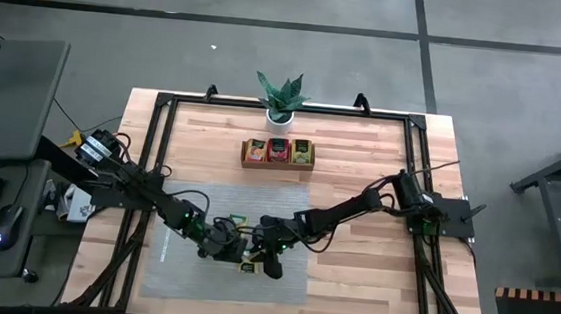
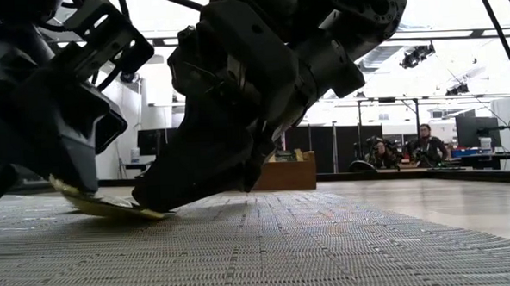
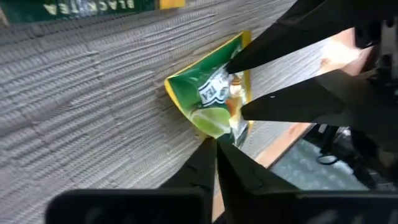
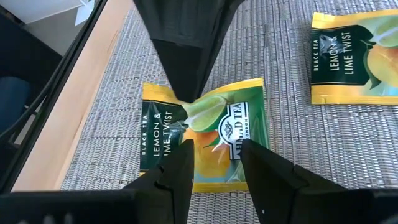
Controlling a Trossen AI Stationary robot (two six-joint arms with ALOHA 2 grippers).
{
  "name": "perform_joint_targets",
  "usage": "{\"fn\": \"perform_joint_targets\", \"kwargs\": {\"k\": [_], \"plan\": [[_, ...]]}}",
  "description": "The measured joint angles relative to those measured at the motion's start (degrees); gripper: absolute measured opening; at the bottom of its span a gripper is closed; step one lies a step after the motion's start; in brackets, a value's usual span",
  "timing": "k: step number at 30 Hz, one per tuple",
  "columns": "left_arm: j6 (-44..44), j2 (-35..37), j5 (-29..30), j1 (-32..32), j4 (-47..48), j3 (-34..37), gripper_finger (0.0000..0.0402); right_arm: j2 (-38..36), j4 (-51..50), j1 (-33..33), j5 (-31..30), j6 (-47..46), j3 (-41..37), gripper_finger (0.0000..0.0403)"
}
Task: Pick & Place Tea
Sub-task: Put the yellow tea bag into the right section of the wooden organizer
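Counter [image 1: 351, 283]: light wood, dark frame, fills centre of the high view. Grey ribbed mat [image 1: 181, 270] on its lower centre-left. Brown wooden tray [image 1: 278, 153] upper centre, three compartments with sachets in them; potted plant [image 1: 281, 99] just above it.

Left arm comes in from the frame's left edge, reaching down-right over the mat; right arm comes from the right edge, reaching down-left. Both meet low at the mat's lower right.

Left gripper [image 3: 216, 144] clenched on the edge of a green-yellow tea sachet [image 4: 205, 134], fingers pinched to a point on it. Right gripper [image 4: 214, 152] over the same sachet, jaws parted, tips resting on or just above it; cannot tell if it squeezes.

Sachet: flat square, yellow border, dark green panel reading "Black Tea Lemon & Lime Twist", lime and lemon picture. Lies on the mat near its edge, one corner lifted in the low view. Second matching sachet [image 4: 354, 56] flat on the mat nearby, apart from both grippers.
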State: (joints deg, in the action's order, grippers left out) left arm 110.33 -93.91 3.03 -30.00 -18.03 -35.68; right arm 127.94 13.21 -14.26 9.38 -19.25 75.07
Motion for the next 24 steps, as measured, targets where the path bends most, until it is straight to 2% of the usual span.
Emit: {"fn": "perform_joint_targets", "kwargs": {"k": [19, 24], "plan": [[-6.6, 0.1, -1.1, 0.0, 2.0, 0.0, 0.0000, 0.0, 0.1, 0.0, 0.6, -1.1, 0.0, 0.0133], [-7.8, 2.7, 0.2, 0.0, 3.6, -0.1, 0.0000, 0.0, 0.1, 0.0, 0.7, -1.3, 0.0, 0.0133]]}}
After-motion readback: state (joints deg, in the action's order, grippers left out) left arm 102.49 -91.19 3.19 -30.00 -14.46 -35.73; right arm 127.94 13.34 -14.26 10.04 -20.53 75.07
